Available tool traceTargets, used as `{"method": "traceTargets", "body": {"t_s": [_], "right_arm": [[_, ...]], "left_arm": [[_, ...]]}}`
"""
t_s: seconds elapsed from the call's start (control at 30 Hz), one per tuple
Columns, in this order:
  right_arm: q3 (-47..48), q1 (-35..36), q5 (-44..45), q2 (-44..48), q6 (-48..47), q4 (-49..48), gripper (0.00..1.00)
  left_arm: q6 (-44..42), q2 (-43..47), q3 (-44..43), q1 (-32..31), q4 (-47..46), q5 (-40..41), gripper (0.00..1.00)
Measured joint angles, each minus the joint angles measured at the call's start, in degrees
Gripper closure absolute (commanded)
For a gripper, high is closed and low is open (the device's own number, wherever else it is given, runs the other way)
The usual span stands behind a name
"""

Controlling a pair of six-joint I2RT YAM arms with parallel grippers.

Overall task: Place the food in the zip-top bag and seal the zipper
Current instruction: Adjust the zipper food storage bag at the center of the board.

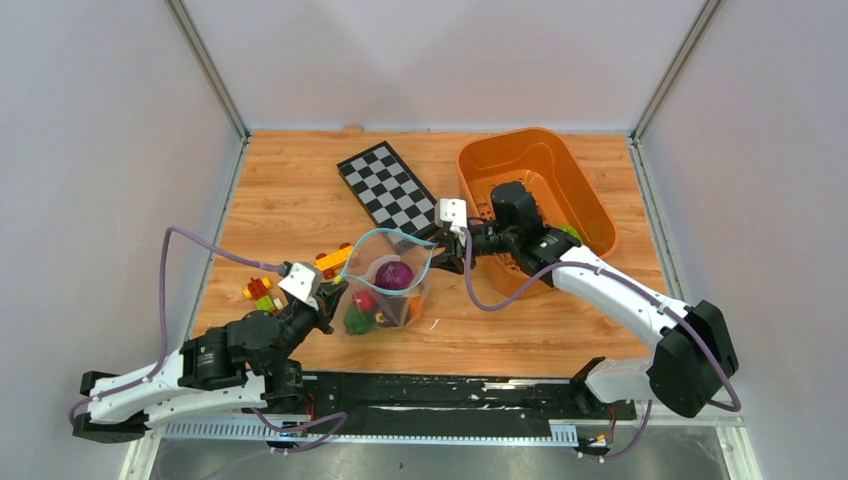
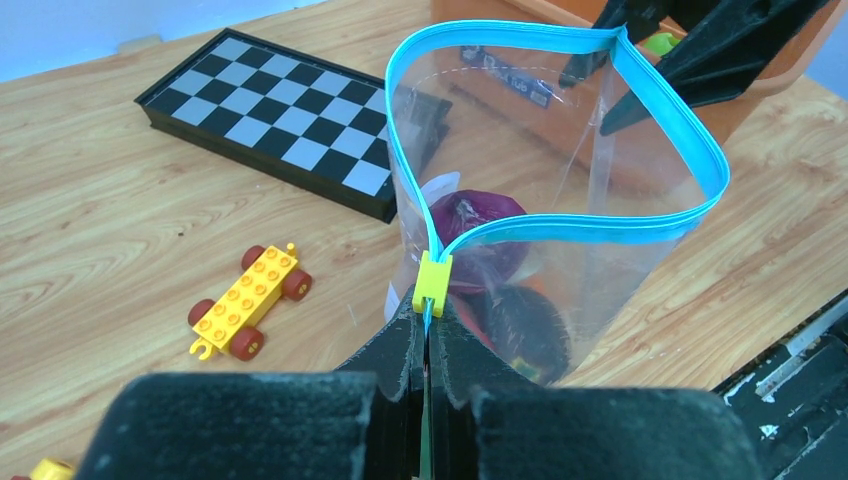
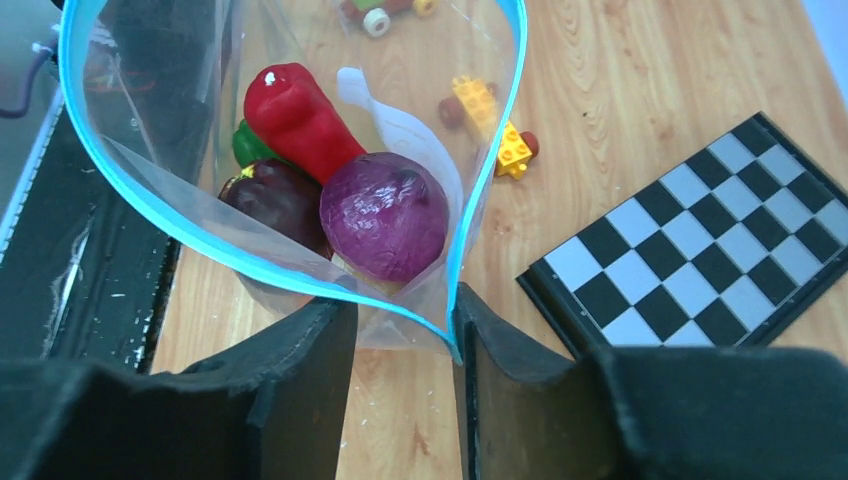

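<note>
A clear, crinkly zip-top bag (image 1: 385,295) is standing upright, mouth gaping, just on the near side of the checkerboard (image 1: 390,187). Its light-blue zipper (image 1: 372,237) is curving in a wide open loop, with a yellow slider (image 2: 433,282) sitting at the end farthest from the checkerboard. The food (image 1: 366,303) is lying piled inside: a purple onion (image 3: 385,215) uppermost, with a red piece (image 3: 300,120), a green piece (image 3: 250,145) and a dark piece (image 3: 275,200) beside it.

You had a wooden table (image 1: 290,190) carrying a checkerboard (image 1: 390,187) near the back and an orange basket (image 1: 598,212) to its right. A yellow toy car (image 1: 333,260) and brick pieces (image 1: 260,292) lay left of the zip-top bag (image 1: 385,295), which stood toward the front.
</note>
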State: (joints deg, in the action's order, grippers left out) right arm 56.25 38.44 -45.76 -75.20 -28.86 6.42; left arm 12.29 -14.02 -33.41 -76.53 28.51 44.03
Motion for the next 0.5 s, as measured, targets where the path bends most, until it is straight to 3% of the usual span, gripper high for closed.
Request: {"method": "traceTargets", "body": {"t_s": [0.17, 0.5], "right_arm": [[0.6, 0.0, -1.4, -1.8, 0.6, 1.3, 0.98], [-2.0, 0.0, 7.1, 5.2, 6.4, 5.1, 0.99]], "left_arm": [[0.0, 0.4, 0.0, 0.0, 0.0, 0.0, 1.00], [0.3, 3.3, 0.4, 0.0, 0.5, 0.8, 1.00]]}}
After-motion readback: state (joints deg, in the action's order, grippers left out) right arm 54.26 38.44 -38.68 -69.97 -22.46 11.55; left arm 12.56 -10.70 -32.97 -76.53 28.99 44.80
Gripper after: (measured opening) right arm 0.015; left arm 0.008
